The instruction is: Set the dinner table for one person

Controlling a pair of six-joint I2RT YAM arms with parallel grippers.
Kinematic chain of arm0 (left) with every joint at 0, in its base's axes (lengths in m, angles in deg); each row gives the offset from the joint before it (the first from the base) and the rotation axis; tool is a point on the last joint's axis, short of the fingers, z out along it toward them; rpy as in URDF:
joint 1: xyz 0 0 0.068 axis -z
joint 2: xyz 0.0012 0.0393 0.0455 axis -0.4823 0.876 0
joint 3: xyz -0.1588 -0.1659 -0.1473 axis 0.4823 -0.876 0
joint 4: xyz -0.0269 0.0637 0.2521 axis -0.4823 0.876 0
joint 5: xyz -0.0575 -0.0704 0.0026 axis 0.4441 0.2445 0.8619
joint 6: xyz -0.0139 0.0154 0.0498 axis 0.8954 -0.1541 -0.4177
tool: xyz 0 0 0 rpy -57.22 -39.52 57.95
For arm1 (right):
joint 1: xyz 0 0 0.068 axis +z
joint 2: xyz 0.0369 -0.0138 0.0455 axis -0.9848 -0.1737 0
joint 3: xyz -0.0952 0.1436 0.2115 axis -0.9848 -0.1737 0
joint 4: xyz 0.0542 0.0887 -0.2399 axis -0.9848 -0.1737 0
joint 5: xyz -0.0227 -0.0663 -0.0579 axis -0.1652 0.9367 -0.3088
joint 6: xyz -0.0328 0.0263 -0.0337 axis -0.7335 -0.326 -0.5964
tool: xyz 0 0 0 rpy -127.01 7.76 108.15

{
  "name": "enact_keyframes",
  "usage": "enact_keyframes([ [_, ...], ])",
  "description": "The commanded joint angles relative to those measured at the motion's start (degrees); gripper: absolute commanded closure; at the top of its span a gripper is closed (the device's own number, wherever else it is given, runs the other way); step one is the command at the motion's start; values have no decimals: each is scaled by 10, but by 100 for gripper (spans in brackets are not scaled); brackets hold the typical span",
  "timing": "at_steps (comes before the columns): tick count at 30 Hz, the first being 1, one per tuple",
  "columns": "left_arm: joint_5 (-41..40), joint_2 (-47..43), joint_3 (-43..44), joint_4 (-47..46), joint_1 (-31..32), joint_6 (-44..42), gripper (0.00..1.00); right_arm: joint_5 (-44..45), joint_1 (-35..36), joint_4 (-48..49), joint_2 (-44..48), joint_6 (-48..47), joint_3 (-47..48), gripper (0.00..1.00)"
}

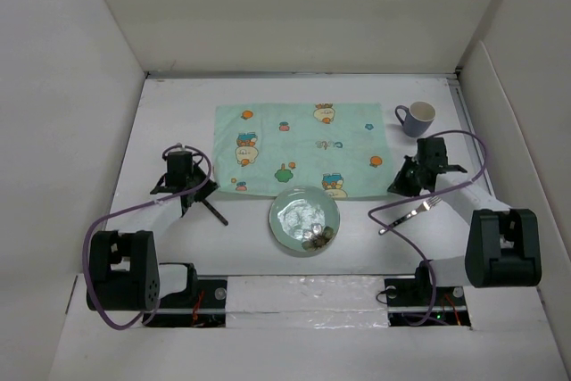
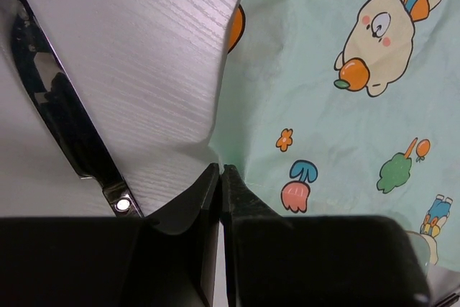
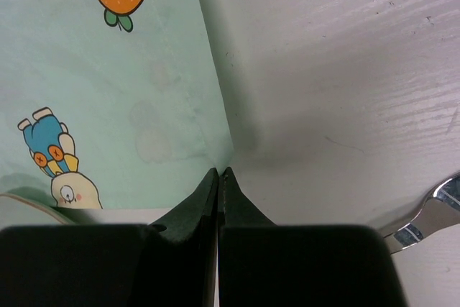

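The white dinner table carries a mint-green cartoon-print cloth spread flat at its middle. A glass plate overlaps the cloth's near edge. My left gripper is at the cloth's near-left corner; its jaws are slightly open. My right gripper is shut on the near-right corner. A knife lies beside the left gripper and shows in the left wrist view. A fork lies near the right gripper and shows in the right wrist view.
A blue-grey mug stands just off the cloth's far-right corner. White walls close the table on the left, back and right. The arm bases and purple cables lie along the near edge.
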Motion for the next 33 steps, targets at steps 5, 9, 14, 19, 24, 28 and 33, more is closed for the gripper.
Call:
enact_keyframes([
  [5,-4,-47,15,34,1,4,75,15,-3,-33,32,-15,21,69],
  [9,6,-95,68,69,1,-4,64,-10,12,-79,87,-31,78,47],
  [14,36,-139,130,88,1,-24,98,-78,82,-80,137,-41,62,95],
  [19,79,-158,199,111,16,-60,100,-165,211,0,194,34,-56,76],
  [24,129,-148,231,99,16,-79,100,-159,268,66,199,92,-130,38],
  [28,146,-144,234,89,16,-84,91,-154,311,145,149,121,-159,36],
  [33,167,-144,229,93,16,-95,65,-145,311,261,63,176,-195,42],
])
